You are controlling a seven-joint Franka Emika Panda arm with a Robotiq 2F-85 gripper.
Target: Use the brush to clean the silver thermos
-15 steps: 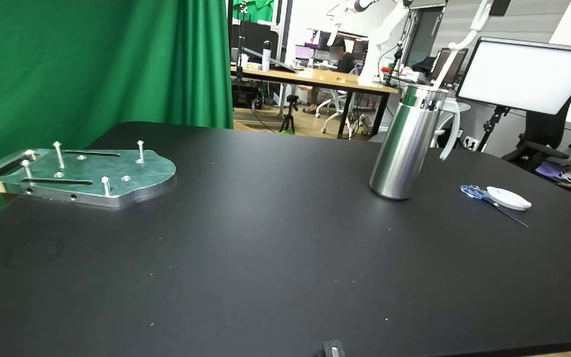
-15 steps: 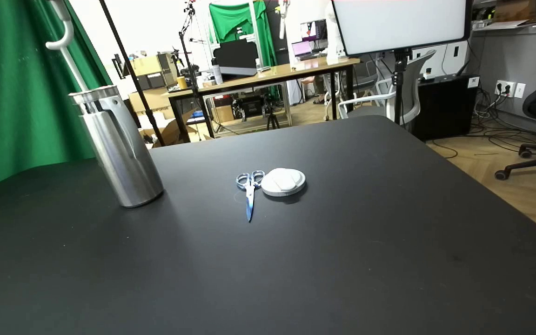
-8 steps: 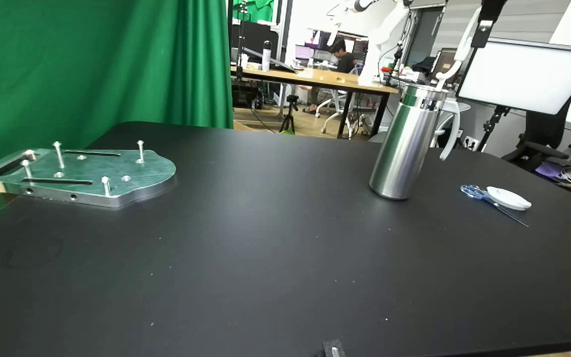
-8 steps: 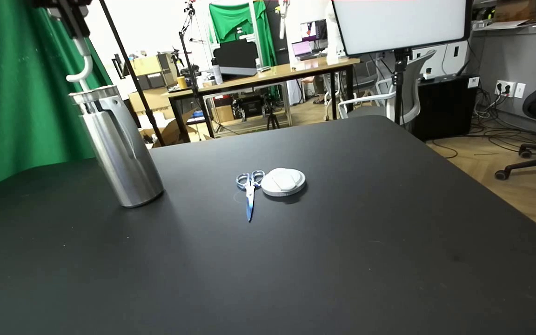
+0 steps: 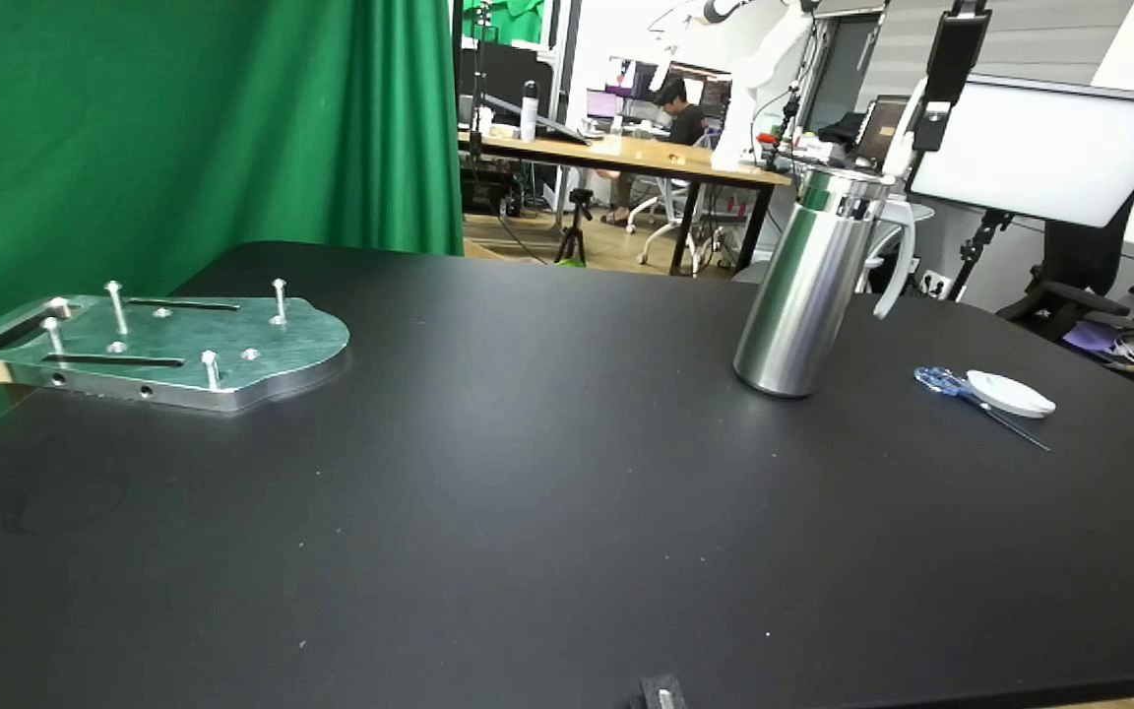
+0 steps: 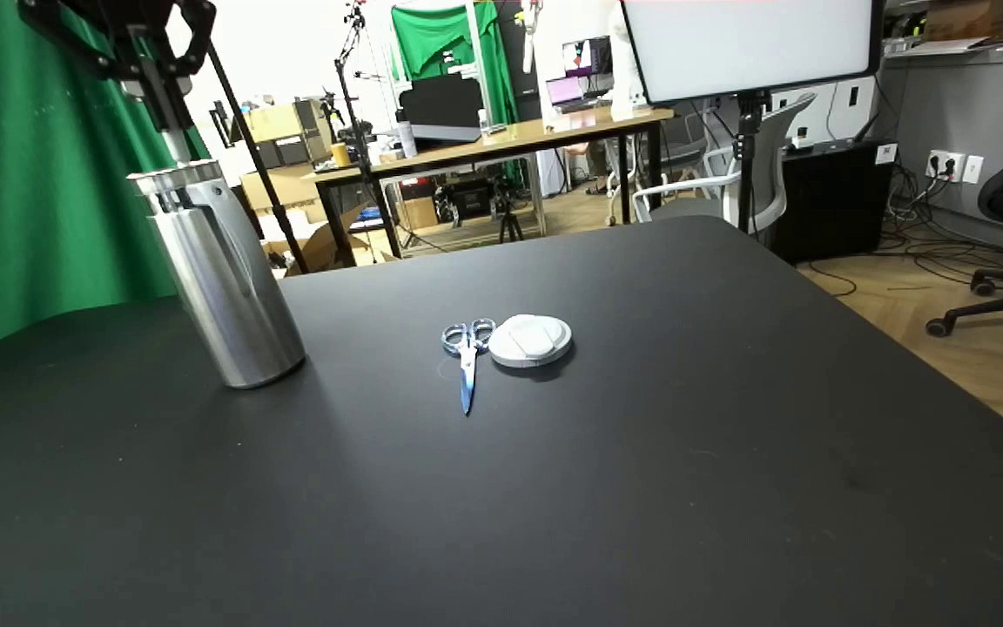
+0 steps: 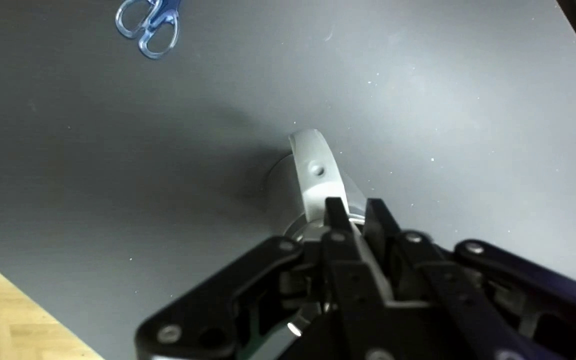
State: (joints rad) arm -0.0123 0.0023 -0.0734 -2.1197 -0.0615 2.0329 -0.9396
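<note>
Wrist view, silver thermos (image 7: 314,186): lies toward 10 o'clock from the claw (image 7: 356,207), its mouth partly underneath; with a single arm at work, no other hand is nearer.
Claw: fingers drawn close together, pinching the brush (image 6: 178,148) by its pale handle, a strip of which shows between them.
Brush stem: in an exterior view, leaves the fingertips toward 5 o'clock and meets the thermos mouth just below.
Thermos axis: runs from 11 to 5 o'clock there, roughly in line with the stem; the base sits on the black table (image 6: 606,488), so the lean is probably camera tilt.
Scrubbing stroke, as judged: should follow that axis; dragging sideways could tip the thermos.
Out of sight: the brush head, probably inside the thermos; whether it touches the wall cannot be told.
Cut off: the arm, by the upper edge in both exterior views.
Hard to see: the thermos rim, largely covered by the claw in the wrist view.
</note>
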